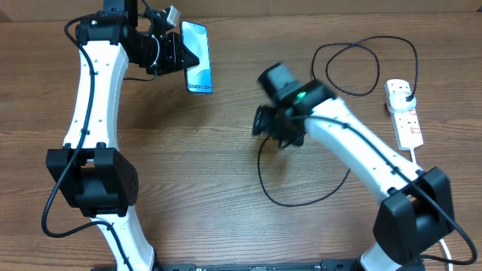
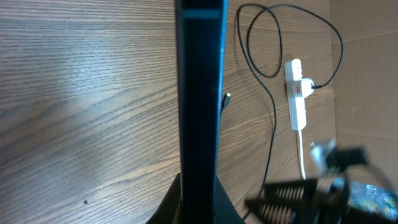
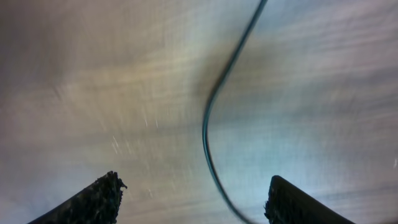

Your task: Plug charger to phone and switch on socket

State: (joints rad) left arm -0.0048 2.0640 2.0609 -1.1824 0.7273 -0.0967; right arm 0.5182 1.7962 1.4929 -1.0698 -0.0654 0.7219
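My left gripper (image 1: 172, 54) is shut on the phone (image 1: 197, 66), which has a light-blue screen, and holds it up at the table's far left. In the left wrist view the phone (image 2: 200, 93) shows edge-on between the jaws (image 2: 199, 190). The charger, a thin black cable (image 1: 301, 202), runs from its plug in the white socket (image 1: 405, 113) through loops to the table's middle. Its connector tip (image 2: 227, 98) lies on the wood. My right gripper (image 1: 262, 124) is open just above the cable (image 3: 214, 106), which passes between its fingers (image 3: 196, 193); that view is blurred.
The socket's thick white cord (image 1: 419, 156) runs down the right side. The socket (image 2: 296, 93) and black cable (image 2: 273, 124) also show in the left wrist view, with my blurred right arm (image 2: 317, 193) at the bottom right. The table is bare wood (image 1: 188, 165).
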